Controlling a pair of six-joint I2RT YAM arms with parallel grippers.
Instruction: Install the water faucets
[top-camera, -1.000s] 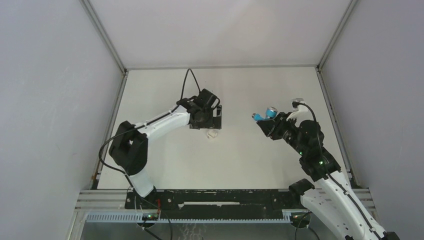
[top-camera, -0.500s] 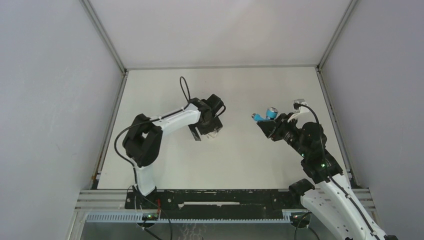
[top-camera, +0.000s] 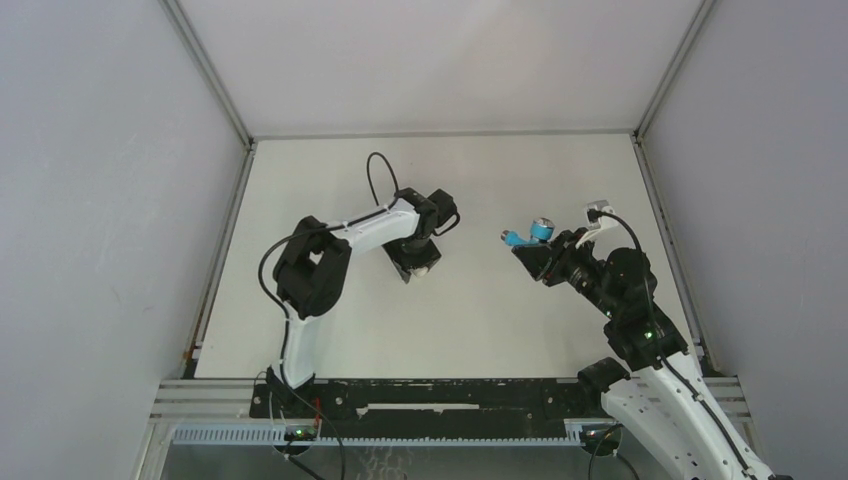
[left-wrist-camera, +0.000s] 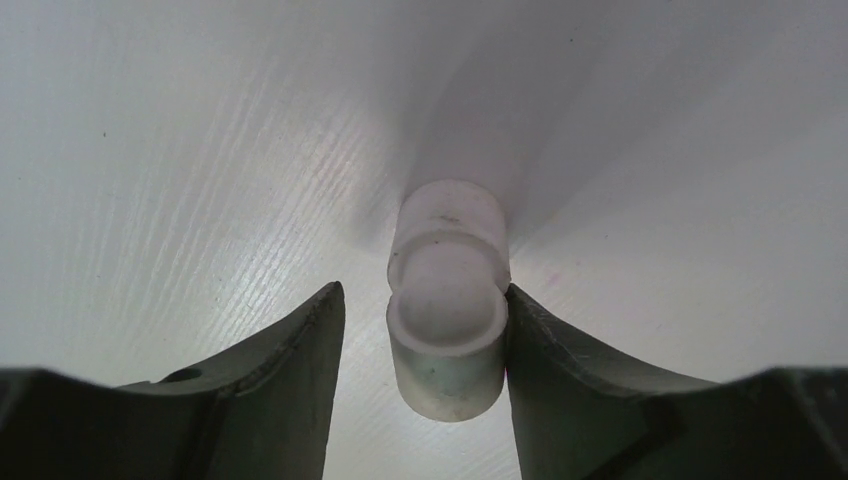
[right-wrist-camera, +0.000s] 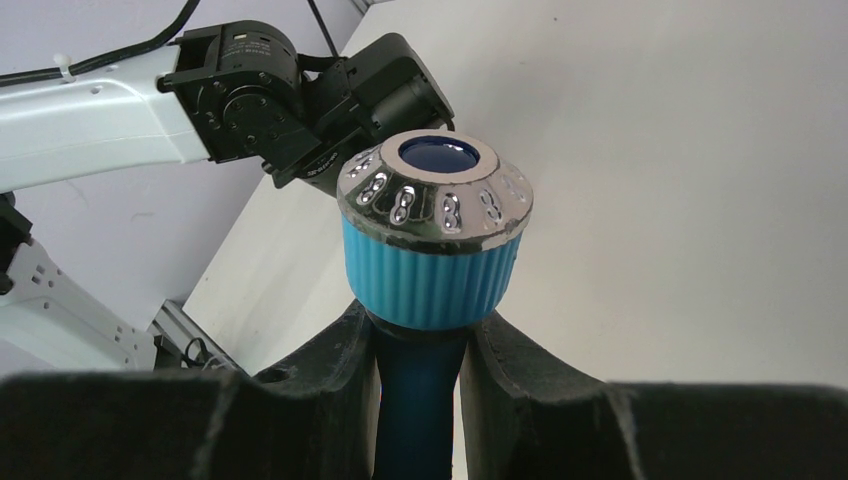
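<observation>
The blue water faucet (right-wrist-camera: 435, 250), with its ribbed cap and silver rim, stands up from my right gripper (right-wrist-camera: 420, 320), whose fingers are shut on its dark blue stem. In the top view the faucet (top-camera: 530, 232) is held above the table at the right, its short handle pointing left. My left gripper (left-wrist-camera: 422, 295) is low on the table, straddling a short white cylindrical fitting (left-wrist-camera: 447, 330). The right finger (left-wrist-camera: 560, 350) touches the fitting, while a gap remains beside the left finger (left-wrist-camera: 300, 350). From above, the left gripper (top-camera: 418, 262) covers the fitting.
The white table (top-camera: 500, 330) is enclosed by grey walls on three sides. A black bar and aluminium rail (top-camera: 420, 410) run along the near edge by the arm bases. The left arm (right-wrist-camera: 240, 80) shows in the right wrist view.
The left arm has folded inward and lowered its gripper over the white fitting, and its jaws have narrowed around it. The right arm keeps the faucet almost still.
</observation>
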